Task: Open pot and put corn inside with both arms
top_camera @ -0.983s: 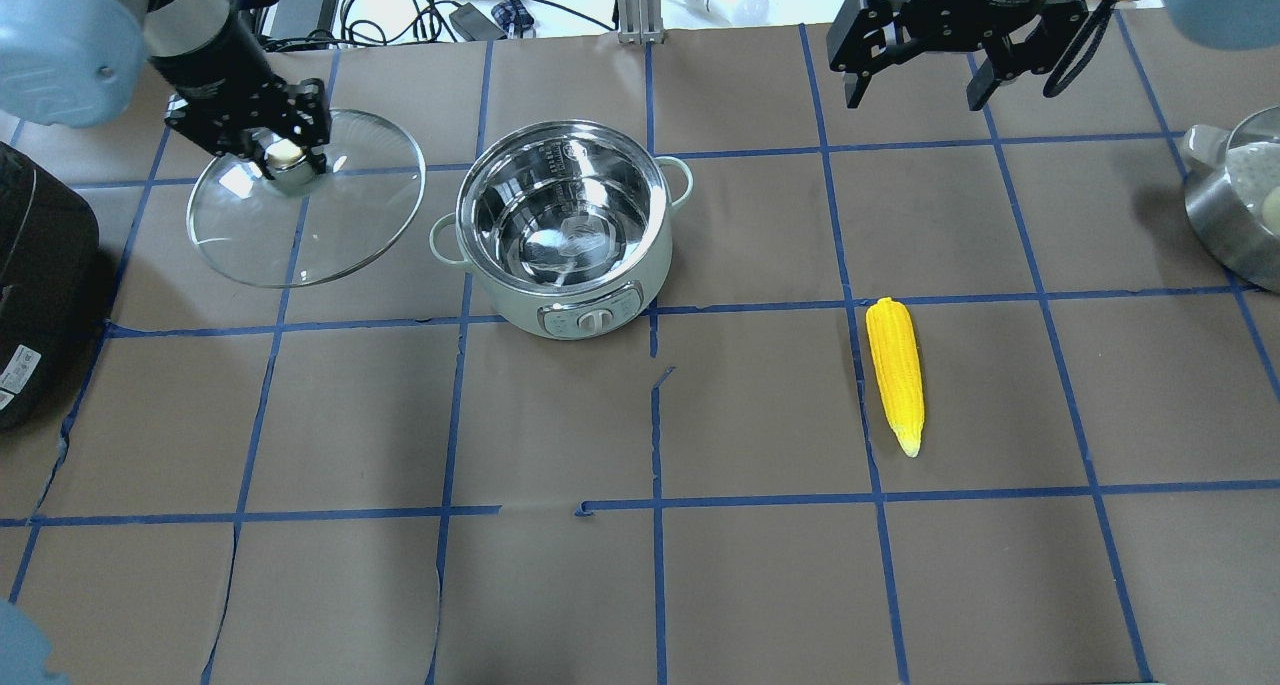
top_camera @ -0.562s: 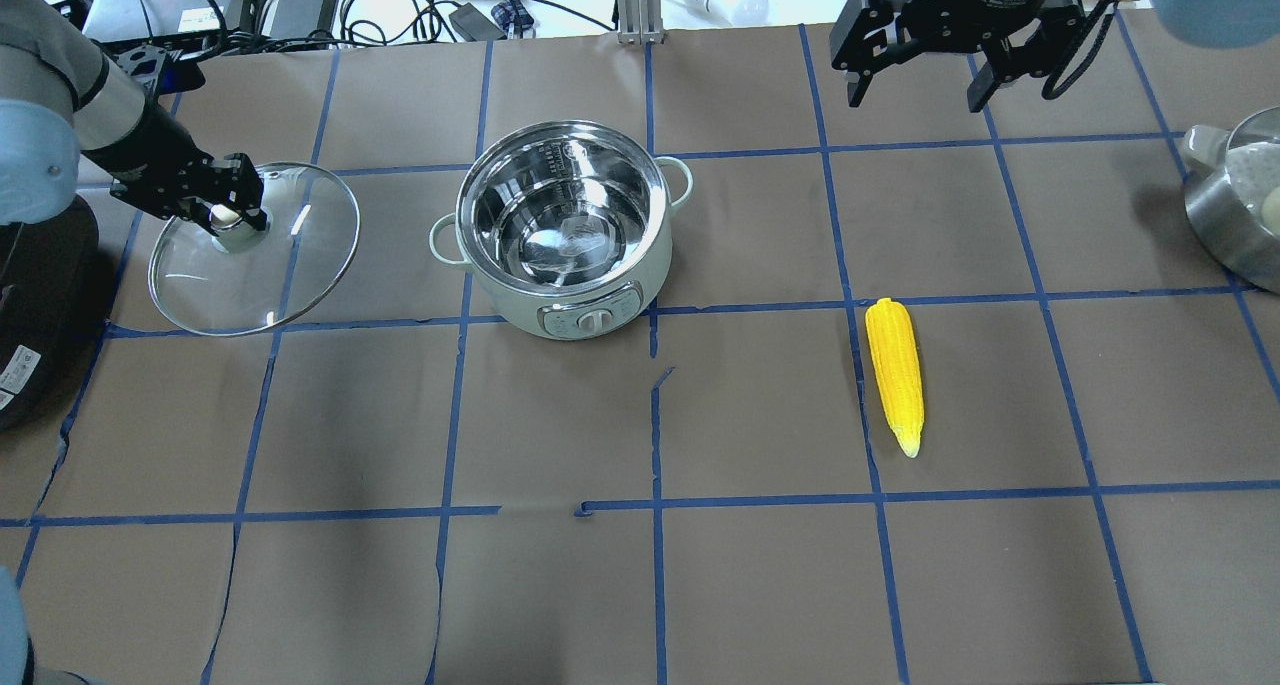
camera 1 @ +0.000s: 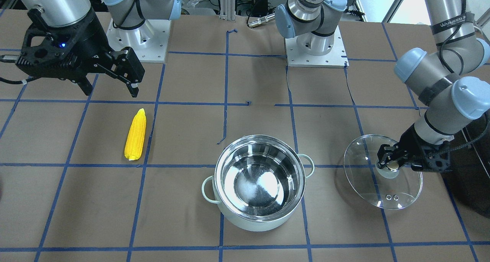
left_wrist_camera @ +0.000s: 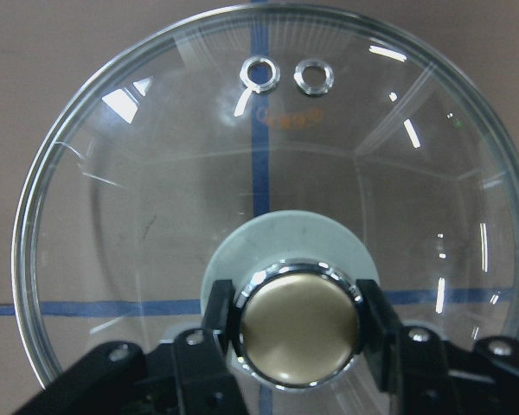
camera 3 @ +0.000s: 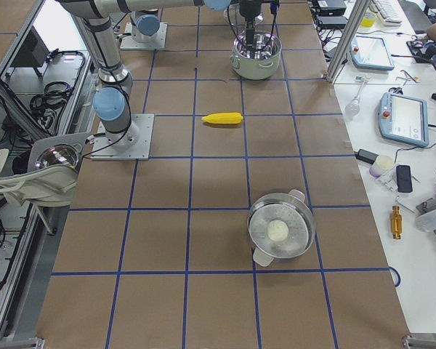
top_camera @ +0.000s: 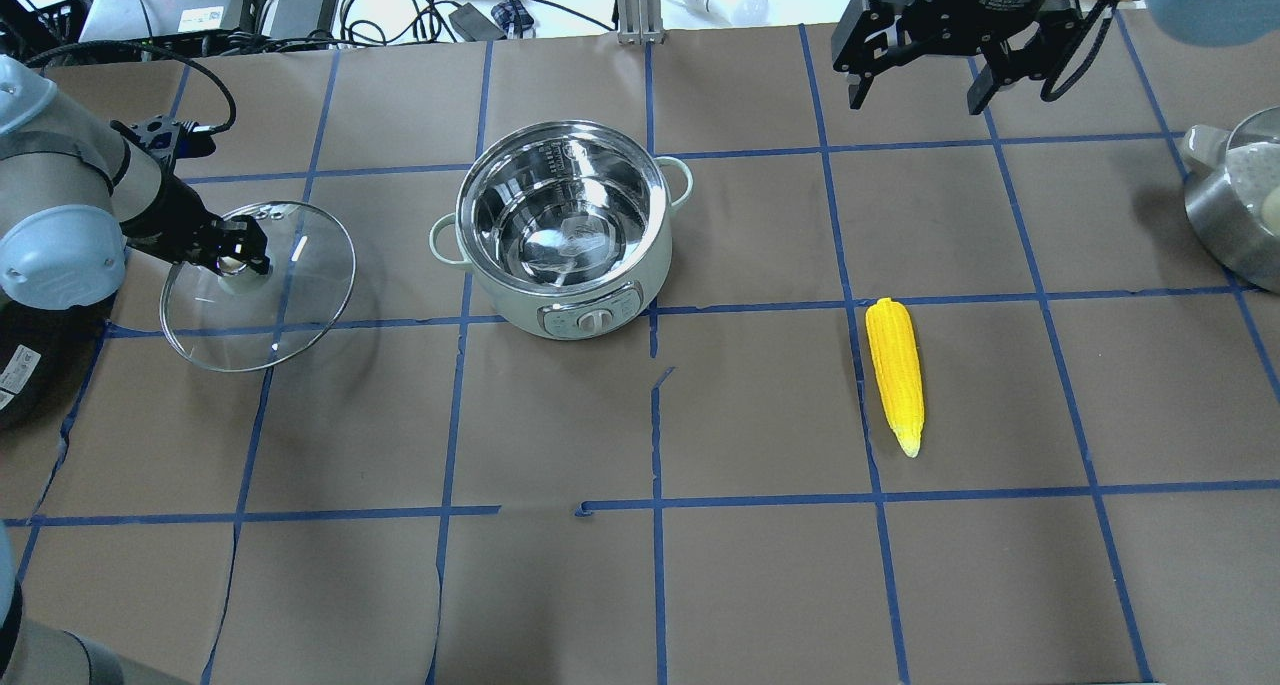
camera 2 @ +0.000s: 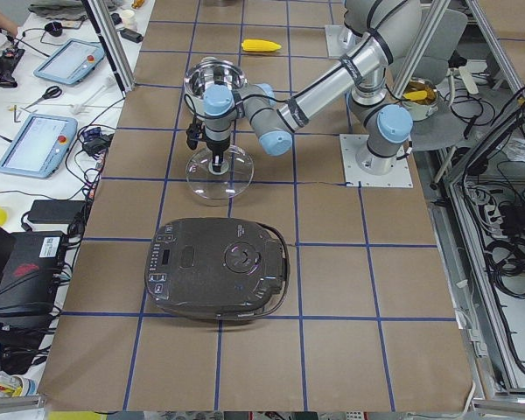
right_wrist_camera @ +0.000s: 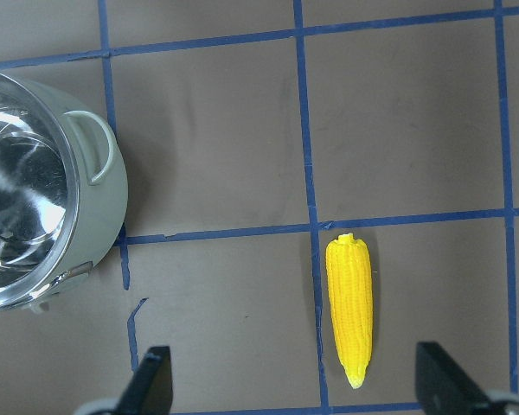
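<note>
The left tool [top_camera: 238, 260] clamps the lid [top_camera: 275, 320], the open pot [top_camera: 520, 300] well off to its right. The right tool [top_camera: 915, 95] hangs wide open, the corn [top_camera: 895, 370] on the worktop [top_camera: 760, 585] below it

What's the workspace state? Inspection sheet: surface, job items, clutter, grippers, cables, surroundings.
Surface: brown paper-covered table, blue tape grid.
Job's things: round mint-green pot open, steel interior empty; clear glass lid held tilted on the robot's left of it; yellow corn cob on the table, untouched.
Clutter: black appliance at the left end; steel pot at the right end.
Grippers: left gripper shut on the lid's knob; right gripper open, above the table.
Cables: black cable looped at the right wrist.
Surroundings: bench with tablets.
</note>
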You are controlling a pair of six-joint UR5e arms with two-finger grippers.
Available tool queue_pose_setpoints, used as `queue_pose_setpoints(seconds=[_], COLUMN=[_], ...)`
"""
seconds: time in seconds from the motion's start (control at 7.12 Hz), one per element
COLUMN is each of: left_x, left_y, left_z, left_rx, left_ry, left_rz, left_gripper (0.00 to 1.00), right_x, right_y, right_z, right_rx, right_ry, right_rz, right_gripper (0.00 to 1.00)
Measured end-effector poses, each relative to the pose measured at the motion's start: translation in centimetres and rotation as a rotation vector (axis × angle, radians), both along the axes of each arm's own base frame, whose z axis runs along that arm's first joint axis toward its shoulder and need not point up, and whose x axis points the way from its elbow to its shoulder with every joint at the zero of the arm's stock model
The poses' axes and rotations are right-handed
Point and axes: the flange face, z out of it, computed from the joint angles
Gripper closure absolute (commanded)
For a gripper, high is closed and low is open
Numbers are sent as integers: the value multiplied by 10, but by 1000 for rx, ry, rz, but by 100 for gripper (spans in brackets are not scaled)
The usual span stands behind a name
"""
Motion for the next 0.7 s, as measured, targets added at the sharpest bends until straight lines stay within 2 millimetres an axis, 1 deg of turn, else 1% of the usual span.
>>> queue_pose_setpoints(seconds=[0.14,0.42,0.7], left_x=[1,-1,-2], left_y=[2,10,12], left_z=[-6,-21,-25], left_rx=[5,27,34], left_ry=[2,14,19], left_rz=[-39,-62,-64], left_gripper=[75,75,73], right_x=[0,0,-4], right_y=[-1,-2,-2], right_z=[-1,-3,-5], right_rx=[2,6,20], right_ry=[0,1,16], right_rz=[1,1,-4], right_gripper=[0,0,0])
